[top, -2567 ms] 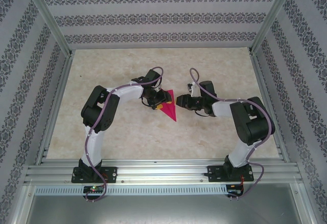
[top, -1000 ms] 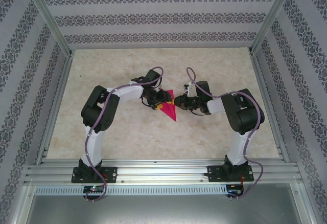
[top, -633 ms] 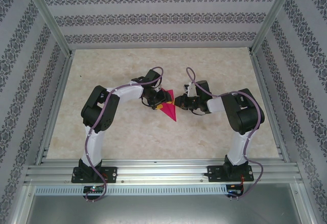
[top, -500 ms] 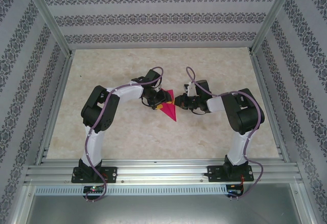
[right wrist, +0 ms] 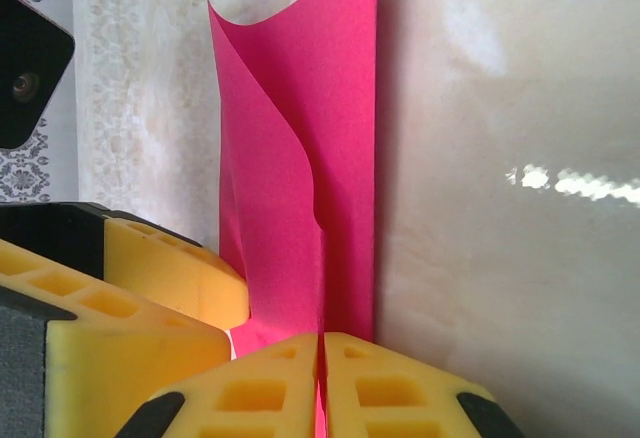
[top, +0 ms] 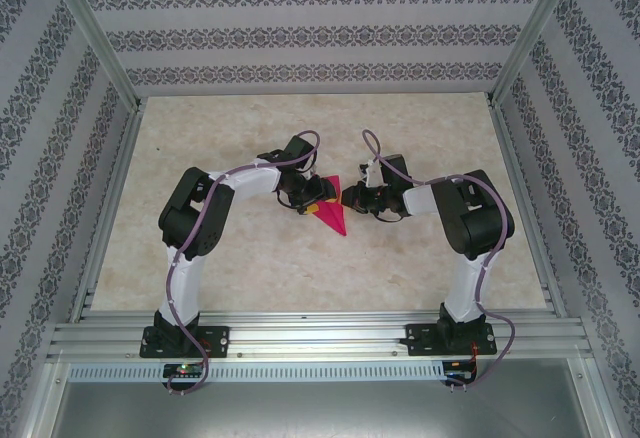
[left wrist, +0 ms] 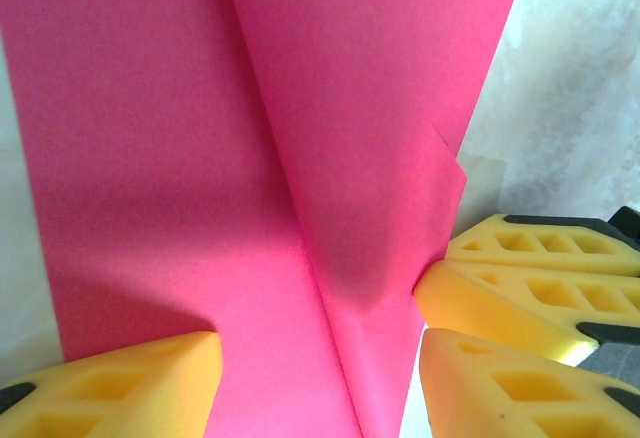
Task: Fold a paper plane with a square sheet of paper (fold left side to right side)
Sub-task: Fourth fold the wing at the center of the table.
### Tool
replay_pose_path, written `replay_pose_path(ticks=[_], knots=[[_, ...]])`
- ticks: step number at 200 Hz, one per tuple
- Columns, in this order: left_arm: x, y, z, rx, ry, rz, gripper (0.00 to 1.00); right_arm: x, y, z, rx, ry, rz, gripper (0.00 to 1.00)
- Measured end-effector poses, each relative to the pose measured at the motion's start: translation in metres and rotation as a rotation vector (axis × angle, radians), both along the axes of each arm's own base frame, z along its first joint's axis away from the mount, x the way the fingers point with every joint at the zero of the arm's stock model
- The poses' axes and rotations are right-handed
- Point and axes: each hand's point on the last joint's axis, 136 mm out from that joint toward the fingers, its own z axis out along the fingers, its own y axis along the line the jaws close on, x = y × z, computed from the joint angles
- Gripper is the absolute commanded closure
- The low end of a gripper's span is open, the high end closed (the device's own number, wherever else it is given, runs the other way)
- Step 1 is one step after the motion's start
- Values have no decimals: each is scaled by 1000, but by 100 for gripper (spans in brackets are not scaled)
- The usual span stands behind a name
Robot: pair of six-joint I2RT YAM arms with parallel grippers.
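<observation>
A metal rail [top: 320, 336] is running along the near edge, carrying the bases of two arms. Beyond it, a beige marbled table [top: 240, 268] is bearing one pink paper plane [top: 333, 220] at its middle, the tip pointing toward the rail. The left gripper [top: 308, 198] is straddling the plane's wide end, jaws standing apart, one finger [left wrist: 120, 383] lying over the paper. The right gripper [right wrist: 320, 348] is pinching a raised flap at the plane's edge, jaws closed on it. Patterned walls [top: 300, 33] are enclosing three sides.
</observation>
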Motion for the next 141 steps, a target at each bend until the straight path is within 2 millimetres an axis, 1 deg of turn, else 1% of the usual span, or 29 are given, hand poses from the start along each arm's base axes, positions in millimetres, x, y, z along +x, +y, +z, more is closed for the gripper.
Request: replay_pose_path(ticks=[91,141], knots=[[0,0,0,-1,0,-1,42,-1,-1,-2,-14,-8,6,89],[0,-1,6,1,-14,-21,43,-1,-1,-2,-26,-6,13,89]])
